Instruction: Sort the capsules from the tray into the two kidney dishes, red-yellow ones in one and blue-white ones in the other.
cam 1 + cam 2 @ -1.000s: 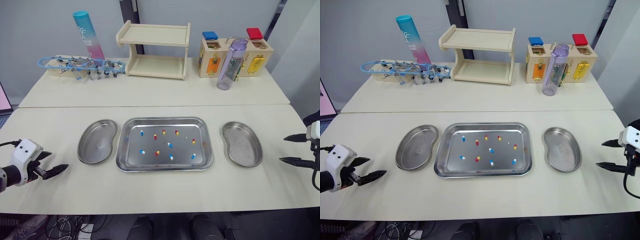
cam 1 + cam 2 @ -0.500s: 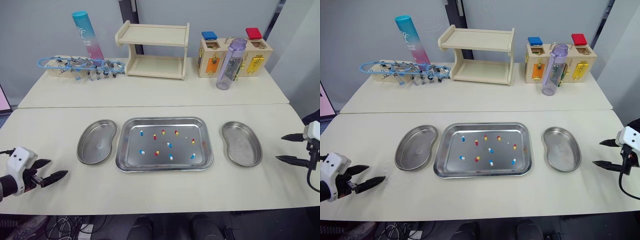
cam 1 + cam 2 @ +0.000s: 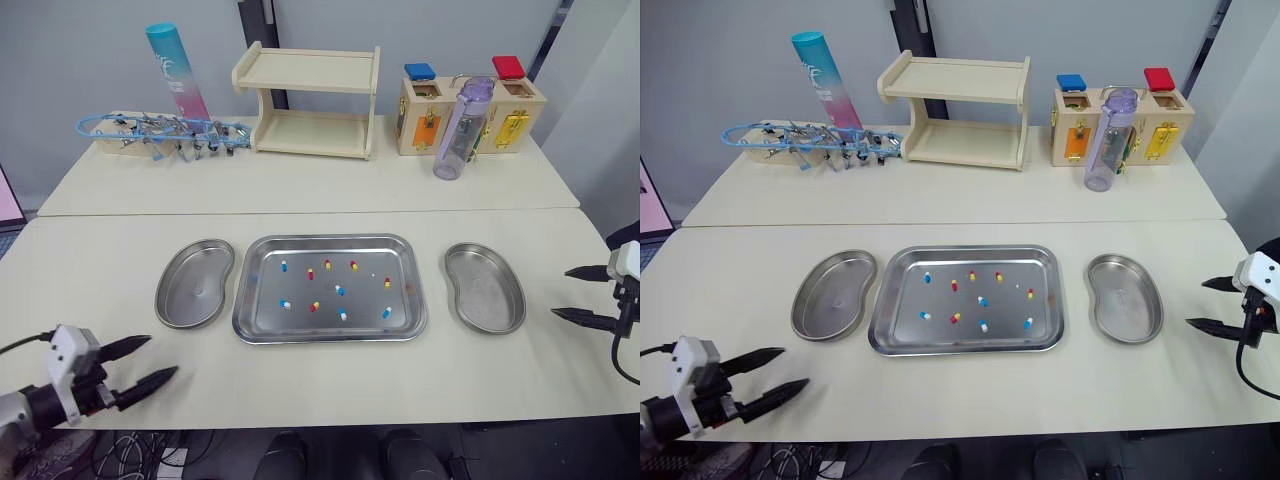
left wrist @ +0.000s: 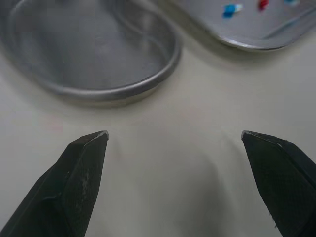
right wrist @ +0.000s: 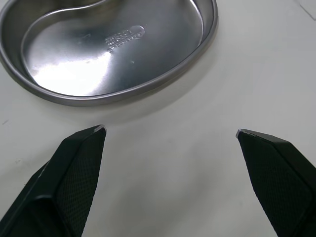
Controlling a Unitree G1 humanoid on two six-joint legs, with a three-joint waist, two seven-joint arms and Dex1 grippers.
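Observation:
A steel tray (image 3: 254,325) in the middle of the near table holds several red-yellow capsules (image 3: 326,265) and blue-white capsules (image 3: 285,304). An empty kidney dish (image 3: 194,283) lies to its left, and another empty kidney dish (image 3: 485,287) to its right. My left gripper (image 3: 145,360) is open, low over the table near the front edge, just short of the left dish (image 4: 94,54). My right gripper (image 3: 574,293) is open at the table's right edge, pointing at the right dish (image 5: 113,44) from a short way off. Both grippers hold nothing.
On the far table stand a wooden shelf (image 3: 308,100), a blue-pink tube (image 3: 177,70), a rack of metal tools (image 3: 160,132), a purple bottle (image 3: 462,128) and a wooden lock box (image 3: 470,105). A seam separates the two tables.
My left gripper has swung right and toward the front edge, its fingers now pointing past the left dish. The right gripper has barely moved.

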